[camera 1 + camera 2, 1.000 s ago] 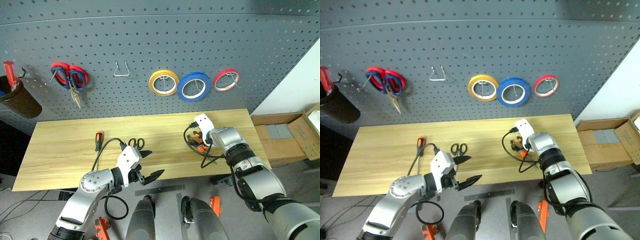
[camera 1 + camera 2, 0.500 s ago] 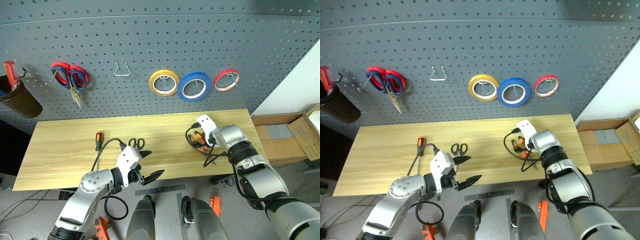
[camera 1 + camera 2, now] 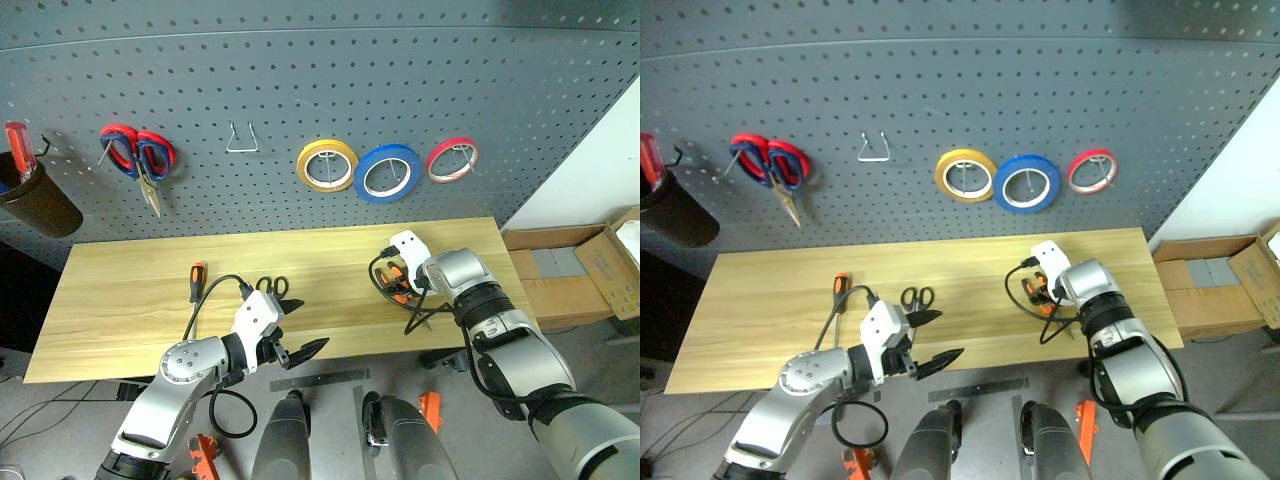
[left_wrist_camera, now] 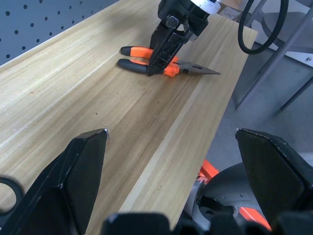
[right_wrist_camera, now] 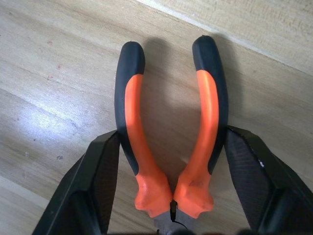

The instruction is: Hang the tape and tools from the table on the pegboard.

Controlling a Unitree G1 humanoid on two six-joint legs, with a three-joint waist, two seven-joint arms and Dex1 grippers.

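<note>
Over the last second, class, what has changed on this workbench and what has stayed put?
The right gripper has tipped a little steeper over the orange-handled pliers, and its jaws, one outside each handle, are closing in; the pliers still lie flat on the table. The left gripper stayed open near the front edge. Black-handled scissors, screwdriver and hung blue tape are unmoved.

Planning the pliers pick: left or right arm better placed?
Right. The right gripper already straddles the orange-handled pliers on the table, a finger outside each handle. The left gripper hangs open at the table's near edge, apart from them.
</note>
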